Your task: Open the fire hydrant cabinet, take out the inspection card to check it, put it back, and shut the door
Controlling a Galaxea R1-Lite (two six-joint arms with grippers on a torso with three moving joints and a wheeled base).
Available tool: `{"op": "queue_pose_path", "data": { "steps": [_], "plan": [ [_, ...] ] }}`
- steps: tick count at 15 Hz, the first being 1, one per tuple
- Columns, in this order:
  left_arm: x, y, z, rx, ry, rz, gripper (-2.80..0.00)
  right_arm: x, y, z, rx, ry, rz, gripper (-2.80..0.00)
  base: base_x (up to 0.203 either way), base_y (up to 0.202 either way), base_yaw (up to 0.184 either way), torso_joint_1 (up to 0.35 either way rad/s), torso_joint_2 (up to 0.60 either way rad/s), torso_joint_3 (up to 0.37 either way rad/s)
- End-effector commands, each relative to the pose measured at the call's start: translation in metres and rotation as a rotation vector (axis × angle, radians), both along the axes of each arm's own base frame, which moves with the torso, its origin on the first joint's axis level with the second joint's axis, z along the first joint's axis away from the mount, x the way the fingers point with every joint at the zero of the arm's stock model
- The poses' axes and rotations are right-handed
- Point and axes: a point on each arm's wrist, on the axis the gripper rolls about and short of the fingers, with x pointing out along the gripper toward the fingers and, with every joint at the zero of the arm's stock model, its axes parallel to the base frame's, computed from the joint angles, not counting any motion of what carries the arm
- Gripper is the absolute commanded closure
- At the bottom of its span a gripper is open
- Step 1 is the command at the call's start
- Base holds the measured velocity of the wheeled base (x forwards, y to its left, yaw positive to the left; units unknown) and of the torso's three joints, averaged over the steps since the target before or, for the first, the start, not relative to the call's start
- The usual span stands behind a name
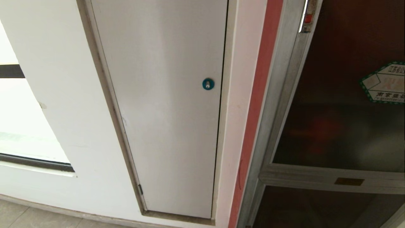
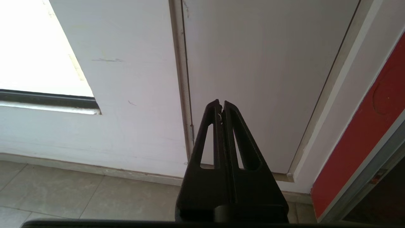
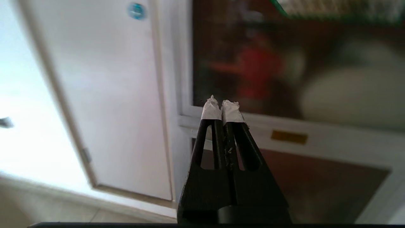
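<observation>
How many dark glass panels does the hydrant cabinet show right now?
2. The upper one is the door, bearing the hexagonal sticker. The lower panel sits under the silver crossbar with the brass plate. More may lie beyond the view's edge.

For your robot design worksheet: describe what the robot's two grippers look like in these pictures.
Both are black, with two long tapered fingers, each pierced by a slim triangular slot. The left gripper has bare black tips; the right gripper has white tape wrapped round its tips.

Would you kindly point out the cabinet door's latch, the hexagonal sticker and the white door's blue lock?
latch [image 1: 307, 17], head view, red-and-chrome body.
hexagonal sticker [image 1: 384, 84], head view, pale centre.
blue lock [image 1: 208, 84], head view, round face.
</observation>
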Motion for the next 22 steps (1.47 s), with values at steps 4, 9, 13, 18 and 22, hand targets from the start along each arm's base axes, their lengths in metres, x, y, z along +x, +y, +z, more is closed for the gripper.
{"op": "queue_pose_path", "data": {
  "steps": [4, 9, 13, 18, 22],
  "plan": [
    [0.0, 0.0, 0.0, 0.0, 0.002, 0.0, 0.0, 0.061, -0.002, -0.058, 0.019, -0.049, -0.084, 0.0, 0.0, 0.0, 0.0, 0.0, 0.0, 0.0],
    [0.0, 0.0, 0.0, 0.0, 0.002, 0.0, 0.0, 0.086, -0.002, -0.101, -0.13, -0.048, -0.12, 0.0, 0.0, 0.0, 0.0, 0.0, 0.0, 0.0],
    [0.0, 0.0, 0.0, 0.0, 0.001, 0.0, 0.0, 0.088, -0.001, -0.115, -0.145, 0.089, -0.081, 0.0, 0.0, 0.0, 0.0, 0.0, 0.0, 0.0],
    [0.0, 0.0, 0.0, 0.0, 0.0, 0.0, 0.0, 0.087, -0.001, -0.119, -0.092, 0.14, -0.049, 0.0, 0.0, 0.0, 0.0, 0.0, 0.0, 0.0],
    [0.0, 0.0, 0.0, 0.0, 0.003, 0.0, 0.0, 0.087, -0.001, -0.119, -0.091, 0.14, -0.049, 0.0, 0.0, 0.0, 0.0, 0.0, 0.0, 0.0]
  ]
}}
